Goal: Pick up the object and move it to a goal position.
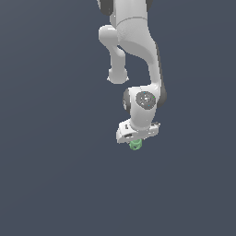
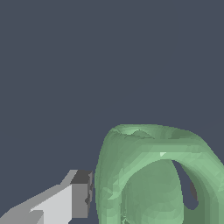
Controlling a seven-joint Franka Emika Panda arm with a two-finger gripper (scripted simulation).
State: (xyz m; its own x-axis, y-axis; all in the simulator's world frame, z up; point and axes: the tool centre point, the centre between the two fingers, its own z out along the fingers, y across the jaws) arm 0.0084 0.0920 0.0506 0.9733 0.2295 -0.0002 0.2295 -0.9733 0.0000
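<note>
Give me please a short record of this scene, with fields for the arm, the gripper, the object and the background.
arm: one white arm, reaching down from the top of the exterior view
gripper: white gripper, directly over the object
finger: one finger shows beside the object in the wrist view, a narrow gap between them
object: light-green object, lumpy with hollows, mostly visible below the gripper in the exterior view
grasp: cannot tell
background: plain dark grey-blue
</note>
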